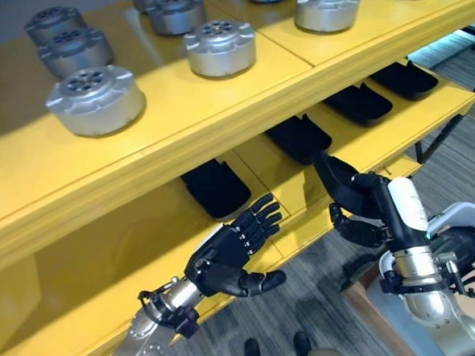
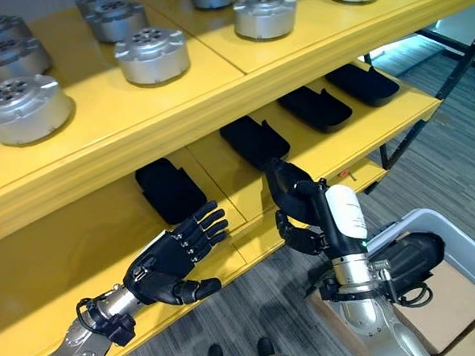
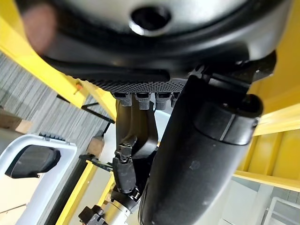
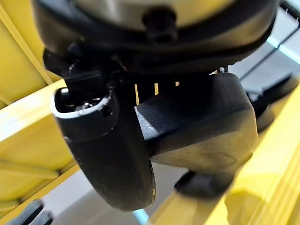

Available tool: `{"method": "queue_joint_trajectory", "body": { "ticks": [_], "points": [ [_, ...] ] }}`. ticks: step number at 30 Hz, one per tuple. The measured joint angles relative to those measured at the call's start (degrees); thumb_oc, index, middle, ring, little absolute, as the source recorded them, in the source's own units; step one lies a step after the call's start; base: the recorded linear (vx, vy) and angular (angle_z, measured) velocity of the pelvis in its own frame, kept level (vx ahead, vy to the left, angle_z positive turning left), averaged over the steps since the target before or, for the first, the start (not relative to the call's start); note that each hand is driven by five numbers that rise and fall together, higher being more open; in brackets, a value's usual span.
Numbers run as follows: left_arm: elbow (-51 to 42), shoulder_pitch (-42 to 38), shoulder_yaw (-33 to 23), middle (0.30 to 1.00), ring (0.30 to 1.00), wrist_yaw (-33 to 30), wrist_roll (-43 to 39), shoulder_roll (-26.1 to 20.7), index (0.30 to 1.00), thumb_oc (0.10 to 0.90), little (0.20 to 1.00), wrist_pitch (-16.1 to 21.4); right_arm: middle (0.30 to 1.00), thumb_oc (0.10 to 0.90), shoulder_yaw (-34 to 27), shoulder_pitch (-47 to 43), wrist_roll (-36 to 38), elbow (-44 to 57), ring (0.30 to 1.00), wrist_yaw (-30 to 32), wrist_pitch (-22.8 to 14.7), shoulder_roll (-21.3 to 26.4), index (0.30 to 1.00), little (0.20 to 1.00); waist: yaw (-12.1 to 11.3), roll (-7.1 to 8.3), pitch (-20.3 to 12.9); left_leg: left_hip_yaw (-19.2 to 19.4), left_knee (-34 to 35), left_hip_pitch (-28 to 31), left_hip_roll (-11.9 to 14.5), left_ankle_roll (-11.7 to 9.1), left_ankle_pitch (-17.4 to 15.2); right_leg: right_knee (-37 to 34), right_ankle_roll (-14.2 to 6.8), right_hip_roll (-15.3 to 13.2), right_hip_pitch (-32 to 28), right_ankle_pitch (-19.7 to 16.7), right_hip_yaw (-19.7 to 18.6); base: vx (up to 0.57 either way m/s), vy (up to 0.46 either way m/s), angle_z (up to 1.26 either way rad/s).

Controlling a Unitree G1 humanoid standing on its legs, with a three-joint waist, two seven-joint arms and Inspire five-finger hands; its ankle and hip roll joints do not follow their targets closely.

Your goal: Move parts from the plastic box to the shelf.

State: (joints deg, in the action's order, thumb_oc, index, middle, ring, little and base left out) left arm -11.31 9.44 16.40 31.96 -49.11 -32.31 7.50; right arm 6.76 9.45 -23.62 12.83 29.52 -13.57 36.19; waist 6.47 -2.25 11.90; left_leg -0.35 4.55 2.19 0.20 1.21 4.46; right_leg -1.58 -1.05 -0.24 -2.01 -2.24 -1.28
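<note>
Placing step in hand, I judge. My right hand (image 2: 297, 200) holds black part (image 4: 197, 126), fingers curled round it, just off front edge of lower shelf (image 2: 249, 234). My left hand (image 2: 174, 258) at 8 o'clock from it, fingers relaxed, holding nothing. Next move: carry part forward over lip, set flat in free spot beside black parts (image 2: 254, 139) in row, then release. Part looks matte, dark, rounded. Plastic box (image 2: 459, 241) at 4 o'clock holds another dark part (image 2: 410, 254). Silver discs (image 1: 95, 98) on upper shelf.
</note>
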Motion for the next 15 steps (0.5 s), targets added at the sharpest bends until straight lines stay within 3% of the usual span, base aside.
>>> {"method": "queue_joint_trajectory", "body": {
  "ticks": [4,6,7,9,10,12,13,15],
  "points": [
    [-0.2,0.9,-0.1,1.0,1.0,-1.5,0.0,0.0,1.0,0.9,1.0,0.1,0.3,0.4,-3.1,0.1,-3.4,0.4,0.3,8.3,0.2,-0.2,0.3,0.3,1.2,-0.55,0.1,0.2,0.3,-0.4,0.5,-0.7,0.2,-2.7,0.2,0.5,-1.0,-1.2,0.1,-0.13,-0.038,-0.02],
    [-0.3,0.6,-0.1,1.0,1.0,-1.7,0.0,0.1,1.0,0.9,1.0,0.1,0.3,0.4,-4.6,0.3,-4.2,1.5,0.3,10.8,0.2,0.0,0.3,0.3,1.5,-1.64,0.5,0.3,0.3,-1.3,0.3,-0.9,0.3,-2.6,0.7,0.4,-0.8,-1.6,1.1,-0.19,0.058,0.19],
    [-0.2,0.0,0.3,1.0,1.0,-1.6,0.0,0.2,1.0,0.9,1.0,0.1,0.3,0.4,-5.5,0.9,-4.7,2.3,0.3,11.9,0.3,0.1,0.3,0.3,2.1,-2.22,0.5,3.1,0.3,-2.2,0.8,-1.0,-1.9,-2.8,0.9,-0.3,-0.9,-2.0,3.0,-0.11,0.074,0.64],
    [-0.8,-1.7,2.3,1.0,1.0,-1.1,0.0,0.1,1.0,0.9,1.0,0.4,0.3,0.4,-7.4,2.7,-6.5,4.1,0.3,14.6,0.8,0.5,0.3,0.3,5.1,-1.88,0.7,16.8,-2.6,-2.2,3.0,0.3,-6.1,-0.9,0.5,-4.5,-0.4,-0.5,8.2,-0.06,0.129,1.33],
    [-1.0,-1.6,2.5,1.0,1.0,-1.1,0.0,0.1,1.0,0.9,1.0,0.5,0.3,0.4,-7.5,2.6,-6.7,4.1,0.3,14.6,0.8,0.7,0.3,0.3,4.9,-1.97,0.8,17.2,-3.0,-1.9,3.5,0.4,-6.1,-0.7,0.4,-4.6,-0.3,-0.3,8.2,-0.03,0.127,0.94],
    [-2.4,-1.7,4.2,1.0,1.0,-1.3,0.0,0.0,1.0,0.9,1.0,0.8,0.3,0.4,-7.6,1.9,-8.6,4.8,0.3,14.6,0.1,2.6,0.3,0.3,4.4,-3.89,1.1,17.2,-5.6,0.1,6.7,0.1,-3.8,0.8,-0.3,-4.8,-0.2,0.5,8.6,-0.01,0.136,0.15],
    [-2.8,-1.7,4.6,1.0,1.0,-1.3,0.1,0.1,1.0,0.9,1.0,0.9,0.3,0.4,-7.7,1.7,-9.4,4.8,0.3,14.6,-0.7,3.3,0.3,0.3,4.5,-4.44,1.1,16.1,-5.0,1.3,7.0,-1.0,-3.1,2.6,-1.1,-5.3,0.7,1.5,8.5,-0.01,0.168,0.07],
    [-2.9,-3.1,4.1,1.0,1.0,-2.2,0.1,0.0,1.0,0.9,1.0,1.7,0.3,0.4,-7.9,1.4,-10.7,4.8,0.3,14.6,-2.8,4.1,0.3,0.3,4.3,-3.69,1.7,15.6,-5.7,0.6,5.3,-2.2,-2.7,6.2,-2.3,-7.1,2.9,2.7,6.7,-0.01,0.338,-0.03]
  ]
}}
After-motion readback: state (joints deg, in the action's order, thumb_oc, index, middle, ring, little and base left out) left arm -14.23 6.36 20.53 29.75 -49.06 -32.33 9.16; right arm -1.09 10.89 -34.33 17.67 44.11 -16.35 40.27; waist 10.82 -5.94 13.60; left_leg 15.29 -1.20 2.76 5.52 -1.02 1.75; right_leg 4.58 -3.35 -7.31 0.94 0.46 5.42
